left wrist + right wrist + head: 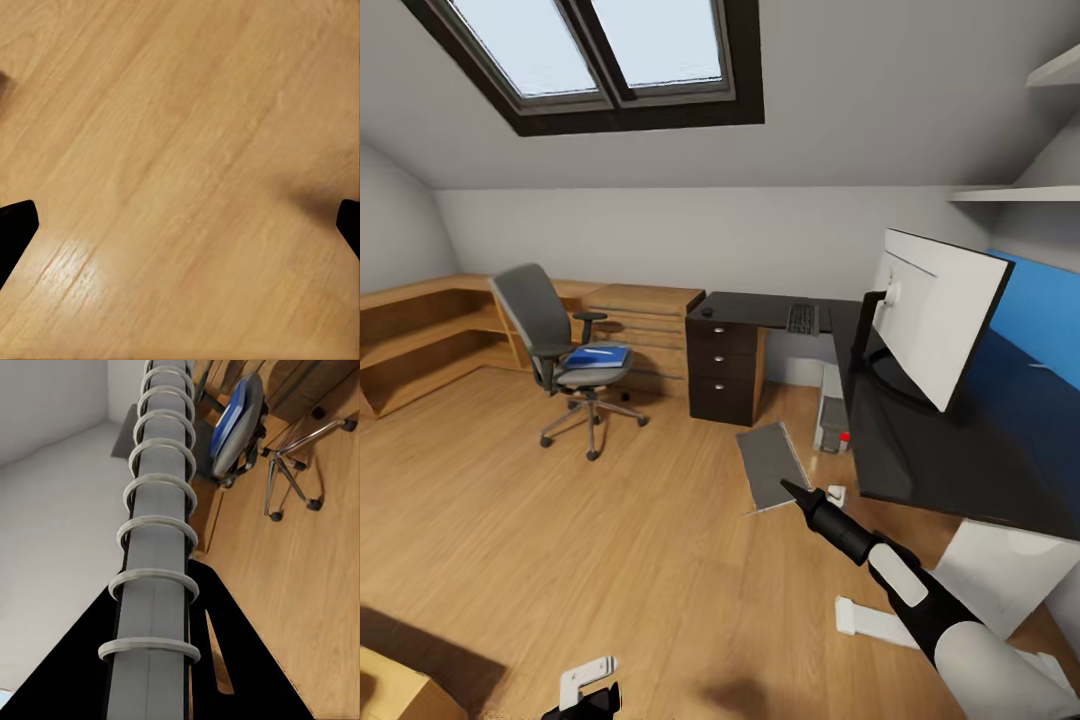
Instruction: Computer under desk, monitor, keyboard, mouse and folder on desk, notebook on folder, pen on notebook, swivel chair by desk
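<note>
the right tool (792,489) is clamped on the notebook (773,463) by its spiral edge, with the table (920,450) at about two o'clock from it, nearer this arm.

Blue folder (598,356), grey notebook (773,465) (pale spiral rings), black desk (950,450)

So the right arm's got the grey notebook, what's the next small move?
Probably carry the grey spiral-bound notebook, clamped in the right gripper, up toward the black desk. The blue folder it must top lies on the grey swivel chair.
</note>
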Robot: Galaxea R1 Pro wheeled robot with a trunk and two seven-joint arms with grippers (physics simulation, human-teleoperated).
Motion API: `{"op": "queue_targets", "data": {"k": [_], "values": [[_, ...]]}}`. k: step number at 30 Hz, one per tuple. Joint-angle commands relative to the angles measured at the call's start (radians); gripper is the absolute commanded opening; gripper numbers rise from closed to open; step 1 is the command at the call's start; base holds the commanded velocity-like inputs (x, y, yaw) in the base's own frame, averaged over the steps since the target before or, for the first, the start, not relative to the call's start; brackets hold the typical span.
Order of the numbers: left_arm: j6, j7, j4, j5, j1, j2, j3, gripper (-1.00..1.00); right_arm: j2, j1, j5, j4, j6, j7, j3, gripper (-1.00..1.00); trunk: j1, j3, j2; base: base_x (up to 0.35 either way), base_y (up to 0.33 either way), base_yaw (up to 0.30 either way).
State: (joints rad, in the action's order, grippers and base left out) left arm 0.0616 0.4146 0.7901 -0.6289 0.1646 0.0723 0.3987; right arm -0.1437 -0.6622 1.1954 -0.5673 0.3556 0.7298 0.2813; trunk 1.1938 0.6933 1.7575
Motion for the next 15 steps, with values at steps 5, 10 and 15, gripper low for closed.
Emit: {"op": "queue_targets", "data": {"k": [5, 10, 15], "values": [[0.001, 0.008, 0.001, -0.003, 0.001, 0.001, 0.006, 1.0, 0.017, -0.001, -0.03, 0.004, -0.01, -0.022, 0.004, -1.0, 0.0, 0.001, 0.001, 0.0, 0.245, 0.157], [0.002, 0.007, 0.001, -0.003, 0.001, 0.001, 0.006, 1.0, 0.032, -0.001, -0.067, 0.005, -0.084, -0.129, 0.006, -1.0, 0.0, 0.001, 0.001, 0.0, 0.192, 0.027], [0.003, 0.007, 0.001, -0.003, 0.001, 0.001, 0.006, 1.0, 0.071, -0.001, -0.099, 0.005, -0.143, -0.226, 0.004, -1.0, 0.0, 0.001, 0.001, 0.0, 0.051, 0.006]]}}
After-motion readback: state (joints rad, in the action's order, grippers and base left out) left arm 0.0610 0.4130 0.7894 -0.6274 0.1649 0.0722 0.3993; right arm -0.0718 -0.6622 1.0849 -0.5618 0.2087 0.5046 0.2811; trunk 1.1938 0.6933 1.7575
